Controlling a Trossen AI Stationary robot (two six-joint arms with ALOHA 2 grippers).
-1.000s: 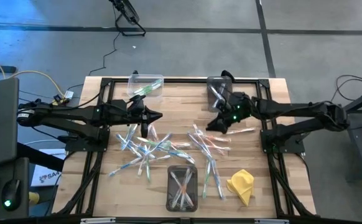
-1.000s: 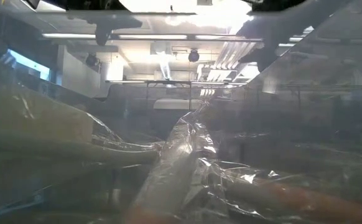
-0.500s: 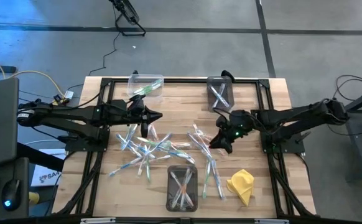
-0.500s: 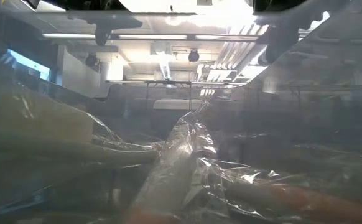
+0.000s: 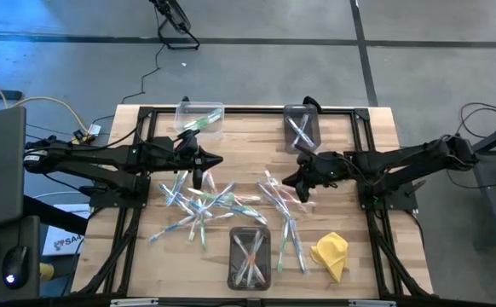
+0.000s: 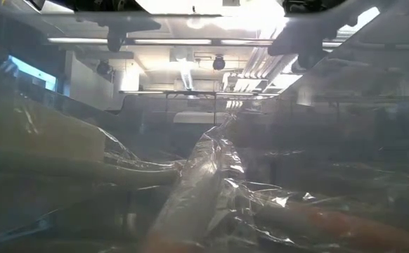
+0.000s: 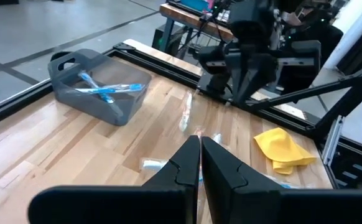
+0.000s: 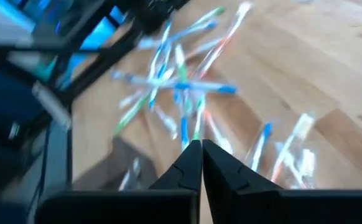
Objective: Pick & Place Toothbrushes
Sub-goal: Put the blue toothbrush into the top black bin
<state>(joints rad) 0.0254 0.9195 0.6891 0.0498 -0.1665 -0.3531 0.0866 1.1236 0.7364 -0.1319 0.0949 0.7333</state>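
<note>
Thin white toothbrushes with green, blue and pink accents lie scattered flat on the wooden table, one heap at the left and one at the right. They also show blurred in the right wrist view. My left gripper hovers shut above the far side of the left heap, with nothing visible between its fingers. My right gripper is shut too, above the far edge of the right heap, slanting down, empty as far as I see.
A clear bin with a green toothbrush and a dark bin with blue ones stand at the far edge. A third bin with several toothbrushes stands at the near edge. A yellow cloth lies near right.
My right gripper has moved only a little toward the table's near edge, over the right heap of toothbrushes. It has turned about at the wrist on the way, and its fingers have come together. The toothbrushes lie as before.
</note>
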